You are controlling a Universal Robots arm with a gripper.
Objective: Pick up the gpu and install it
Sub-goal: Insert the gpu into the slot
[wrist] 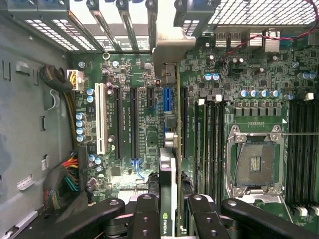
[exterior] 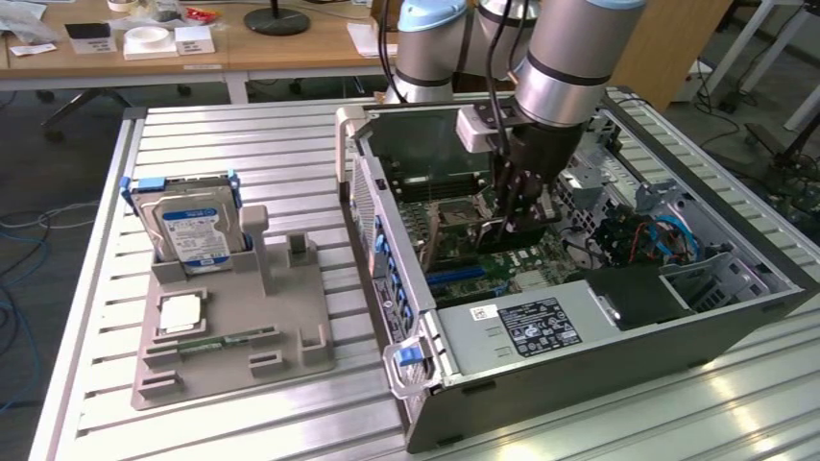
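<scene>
One arm [exterior: 570, 58] reaches down into one open computer case [exterior: 539, 384] lying on its side on the slatted worktop [exterior: 230, 144]. One end effector [exterior: 519, 226] sits deep inside the case, over the motherboard.

On the exterior view's left stands one grey holder [exterior: 307, 336]. It carries one hard drive [exterior: 195, 226] upright, one processor chip [exterior: 180, 312] lying flat and one green memory stick [exterior: 218, 339].

The wrist view adds what the exterior view hides. The two fingers [wrist: 145, 216] pinch one gpu [wrist: 168, 179] edge-on between them. Its silver bracket [wrist: 172, 50] points towards the case's rear slot openings. The card runs in line with the one blue slot [wrist: 167, 99], with one white slot [wrist: 99, 117] further off and one processor socket [wrist: 255, 164] on the other side. I cannot tell whether the card touches the slot.
</scene>
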